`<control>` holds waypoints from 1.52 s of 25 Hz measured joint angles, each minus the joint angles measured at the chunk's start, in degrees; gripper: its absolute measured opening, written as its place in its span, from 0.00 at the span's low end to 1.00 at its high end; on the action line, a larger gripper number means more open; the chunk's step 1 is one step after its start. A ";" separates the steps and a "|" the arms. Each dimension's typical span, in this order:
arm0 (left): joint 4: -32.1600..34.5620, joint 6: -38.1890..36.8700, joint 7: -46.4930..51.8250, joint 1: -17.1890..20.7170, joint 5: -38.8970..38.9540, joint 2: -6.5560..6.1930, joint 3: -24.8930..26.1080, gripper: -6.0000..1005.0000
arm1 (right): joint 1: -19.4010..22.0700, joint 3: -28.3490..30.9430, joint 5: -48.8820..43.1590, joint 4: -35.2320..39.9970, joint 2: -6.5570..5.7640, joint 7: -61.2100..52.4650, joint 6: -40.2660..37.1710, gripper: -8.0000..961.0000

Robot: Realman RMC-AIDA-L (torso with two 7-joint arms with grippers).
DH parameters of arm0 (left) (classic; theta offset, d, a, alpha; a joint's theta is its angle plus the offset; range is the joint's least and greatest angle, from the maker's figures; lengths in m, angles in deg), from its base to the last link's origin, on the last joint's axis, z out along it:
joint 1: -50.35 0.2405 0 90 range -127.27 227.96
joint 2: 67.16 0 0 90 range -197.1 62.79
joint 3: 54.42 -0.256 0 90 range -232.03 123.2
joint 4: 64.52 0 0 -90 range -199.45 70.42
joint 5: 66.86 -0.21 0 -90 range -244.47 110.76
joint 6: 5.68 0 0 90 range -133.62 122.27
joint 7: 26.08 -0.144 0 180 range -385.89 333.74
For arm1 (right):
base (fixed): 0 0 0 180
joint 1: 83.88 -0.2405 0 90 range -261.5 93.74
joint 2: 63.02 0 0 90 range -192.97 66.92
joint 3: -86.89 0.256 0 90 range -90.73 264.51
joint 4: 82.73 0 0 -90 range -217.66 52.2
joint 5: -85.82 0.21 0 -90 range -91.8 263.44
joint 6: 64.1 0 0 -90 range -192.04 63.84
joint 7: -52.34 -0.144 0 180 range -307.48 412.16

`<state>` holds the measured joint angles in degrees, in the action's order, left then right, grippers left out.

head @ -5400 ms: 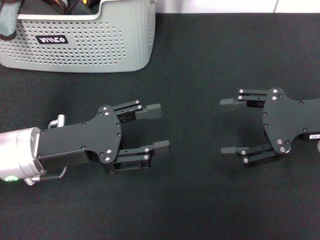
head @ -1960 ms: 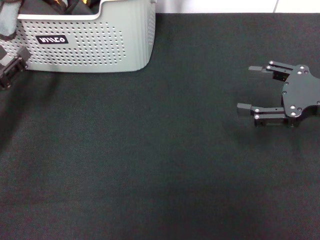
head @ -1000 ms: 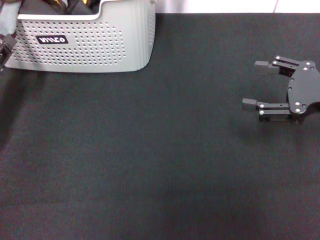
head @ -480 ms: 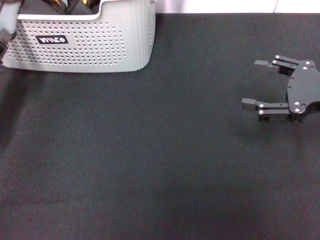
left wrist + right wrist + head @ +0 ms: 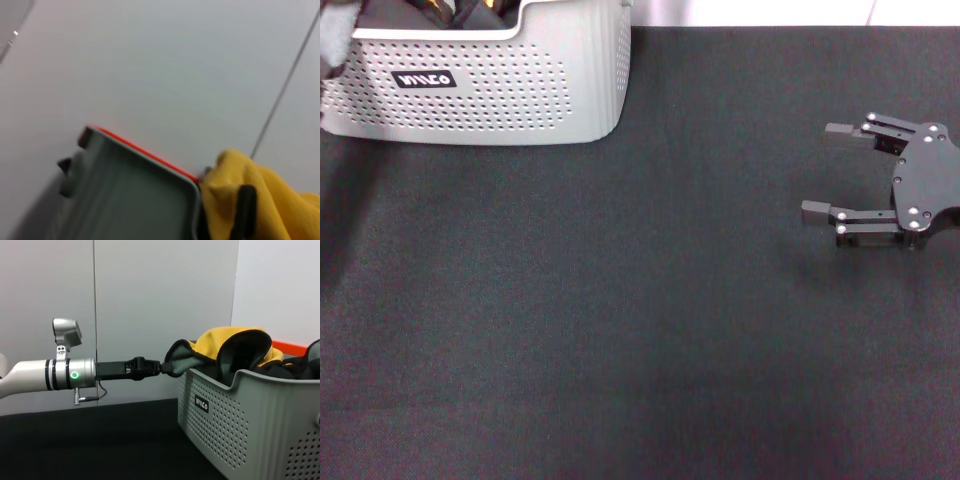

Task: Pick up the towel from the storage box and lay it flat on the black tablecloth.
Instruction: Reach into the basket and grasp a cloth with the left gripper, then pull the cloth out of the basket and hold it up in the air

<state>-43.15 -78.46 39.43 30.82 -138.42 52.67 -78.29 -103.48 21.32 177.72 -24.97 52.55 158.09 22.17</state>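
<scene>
The grey perforated storage box [image 5: 500, 100] stands at the far left of the black tablecloth [image 5: 620, 320]. The towel [image 5: 225, 347], grey-green with a yellow reverse, is heaped in it and droops over the rim at its left end. In the right wrist view my left gripper [image 5: 162, 367] reaches in level and meets the towel's dark hanging edge outside the box [image 5: 250, 410]. The left wrist view shows yellow towel folds [image 5: 260, 200] close by. My right gripper [image 5: 815, 171] hovers open and empty over the cloth at the right, far from the box.
Other dark and orange things [image 5: 460, 12] lie in the box beside the towel. A grey wall [image 5: 150, 290] rises behind the table. The left arm's silver link [image 5: 60, 374] stretches across beyond the box's left end.
The left gripper has gone from the middle of the cloth out past the head view's left edge, up to the box's left end. The right gripper drew back to the right and has held still.
</scene>
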 joint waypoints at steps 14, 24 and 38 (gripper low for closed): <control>1.35 -19.30 -0.58 3.19 3.96 -0.92 -0.44 0.02 | -0.38 0.19 1.04 -0.97 -0.01 0.62 -0.03 0.88; 6.95 -41.30 13.39 3.66 4.76 -2.78 -0.47 0.02 | -1.41 -0.22 3.50 -6.66 0.17 3.52 0.05 0.87; 29.00 -43.73 27.92 3.68 18.52 -3.12 -23.44 0.02 | -6.33 -11.70 14.10 -5.94 0.45 8.78 0.67 0.86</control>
<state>-14.15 -122.19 67.35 34.50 -119.91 49.55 -101.73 -109.81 9.62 191.82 -30.91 53.01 166.87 22.84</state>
